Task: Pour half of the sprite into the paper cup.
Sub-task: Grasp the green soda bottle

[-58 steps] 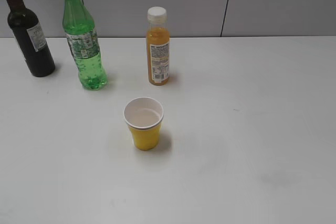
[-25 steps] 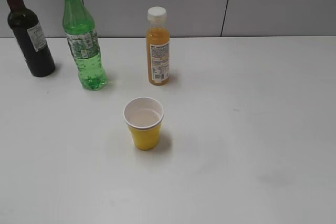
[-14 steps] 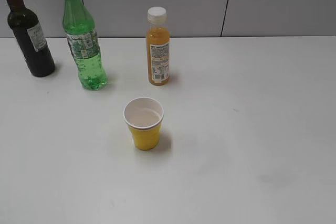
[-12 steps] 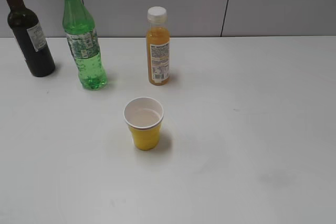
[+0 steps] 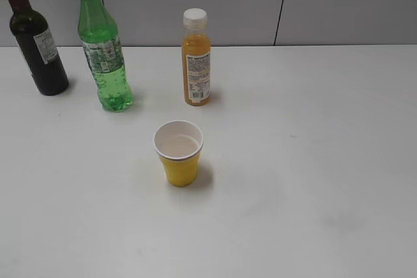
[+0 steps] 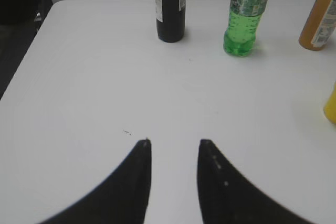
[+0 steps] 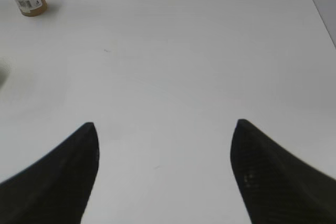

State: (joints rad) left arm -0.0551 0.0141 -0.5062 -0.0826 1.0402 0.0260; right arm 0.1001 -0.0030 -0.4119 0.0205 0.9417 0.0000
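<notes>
The worktop (image 5: pixel 313 161) is a plain white surface set against a grey panelled wall.

The sprite (image 5: pixel 103 50) stands upright near the far left of the worktop in the exterior view. It is capped, with clear fizzy liquid filling its lower part. It is free of both tools. In the left wrist view it appears at the top of the frame, right of centre.

The wine bottle (image 5: pixel 36 40) stands upright to the left of the sprite, near it but not touching. It is dark with a white label.

The orange juice bottle (image 5: pixel 196 60) stands upright to the right of the sprite, apart from it. It carries a white cap.

The paper cup (image 5: pixel 178 153) stands upright in front of the gap between the sprite and the orange juice bottle, closer to the camera and apart from all three bottles. Its body is yellow, its inside and rim white.

The left tool (image 6: pixel 173 142) hovers above bare worktop, well short of the bottles. Its jaws stand a narrow gap apart and grip nothing.

The right tool (image 7: pixel 164 124) hovers above bare worktop on the right side. Its jaws are spread wide and grip nothing.
</notes>
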